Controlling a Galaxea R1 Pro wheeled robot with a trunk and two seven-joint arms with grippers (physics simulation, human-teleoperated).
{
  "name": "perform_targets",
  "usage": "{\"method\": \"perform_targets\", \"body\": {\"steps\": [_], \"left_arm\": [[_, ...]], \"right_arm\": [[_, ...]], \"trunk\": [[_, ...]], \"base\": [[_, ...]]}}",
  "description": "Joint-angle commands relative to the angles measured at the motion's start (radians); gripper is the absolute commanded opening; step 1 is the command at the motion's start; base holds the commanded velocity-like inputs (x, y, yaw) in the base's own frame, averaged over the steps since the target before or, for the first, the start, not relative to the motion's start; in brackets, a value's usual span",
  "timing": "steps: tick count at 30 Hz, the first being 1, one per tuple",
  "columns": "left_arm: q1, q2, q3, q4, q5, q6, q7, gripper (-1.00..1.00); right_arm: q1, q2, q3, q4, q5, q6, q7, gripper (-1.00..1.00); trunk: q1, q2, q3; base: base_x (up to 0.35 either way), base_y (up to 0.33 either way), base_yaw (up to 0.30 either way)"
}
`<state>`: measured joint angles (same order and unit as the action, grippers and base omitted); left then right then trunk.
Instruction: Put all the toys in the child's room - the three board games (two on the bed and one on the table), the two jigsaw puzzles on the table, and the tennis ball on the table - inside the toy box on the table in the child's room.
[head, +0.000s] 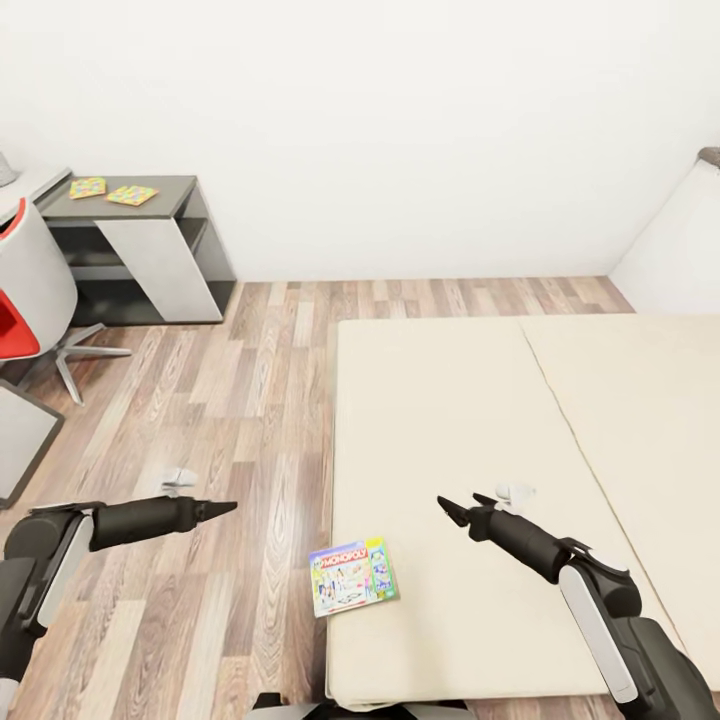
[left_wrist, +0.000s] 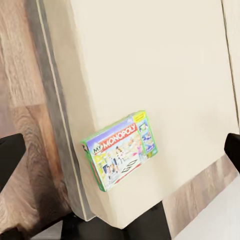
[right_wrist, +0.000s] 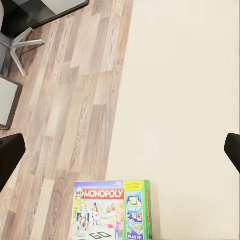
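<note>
Lettering on the green-edged board game (right_wrist: 112, 210) reads "MY MONOPOLY"; it lies at the bed's (head: 480, 420) seven-o'clock corner. Left gripper (head: 222, 508) and right gripper (head: 447, 509) hover with jaws spread. Head view adds jigsaw puzzles (head: 110, 190) at ten o'clock.

Flat, even brightness is washing my views; the bed (head: 480, 420) is glaring pale, shadows are staying faint, and everything is rendering slightly soft.

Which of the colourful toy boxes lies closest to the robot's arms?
The Monopoly game at the bed's near corner, between both grippers. The two puzzles lie far off on the grey desk.
</note>
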<state>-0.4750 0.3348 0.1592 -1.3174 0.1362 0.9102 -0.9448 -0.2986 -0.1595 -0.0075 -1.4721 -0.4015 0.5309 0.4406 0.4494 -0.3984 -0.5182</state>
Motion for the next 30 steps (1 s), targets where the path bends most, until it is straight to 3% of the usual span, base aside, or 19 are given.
{"method": "perform_targets", "body": {"steps": [1, 5, 11, 16, 21, 30], "left_arm": [[-0.002, -0.008, 0.000, 0.008, 0.002, 0.006, 0.037, 1.00], [-0.005, -0.022, 0.000, 0.018, 0.001, 0.006, 0.112, 1.00], [-0.007, -0.054, 0.000, 0.024, 0.000, 0.005, 0.257, 1.00], [-0.009, -0.082, 0.000, 0.027, 0.001, 0.004, 0.418, 1.00], [-0.010, -0.113, 0.000, 0.027, 0.001, 0.003, 0.518, 1.00], [-0.010, -0.140, -0.001, 0.029, 0.001, -0.038, 0.578, 1.00]], "right_arm": [[-0.001, 0.000, -0.001, 0.000, -0.005, 0.007, -0.020, 1.00], [-0.001, 0.001, 0.001, 0.001, -0.002, 0.007, -0.059, 1.00], [-0.001, 0.001, 0.008, -0.001, 0.002, 0.007, -0.124, 1.00], [-0.001, 0.002, 0.014, 0.000, 0.003, 0.006, -0.177, 1.00], [-0.001, 0.003, 0.013, 0.001, 0.002, 0.006, -0.201, 1.00], [-0.001, 0.005, 0.011, 0.002, 0.000, 0.006, -0.270, 1.00]], "trunk": [[0.001, -0.002, 0.000], [0.001, -0.002, 0.007], [0.001, -0.002, 0.017], [0.001, -0.002, 0.025], [0.001, -0.002, 0.033], [0.001, -0.002, 0.048]], "base": [[0.000, 0.000, 0.000], [0.000, 0.000, 0.000], [0.000, 0.000, 0.000], [0.000, 0.000, 0.000], [0.000, 0.000, 0.000], [0.000, 0.000, 0.000]]}}
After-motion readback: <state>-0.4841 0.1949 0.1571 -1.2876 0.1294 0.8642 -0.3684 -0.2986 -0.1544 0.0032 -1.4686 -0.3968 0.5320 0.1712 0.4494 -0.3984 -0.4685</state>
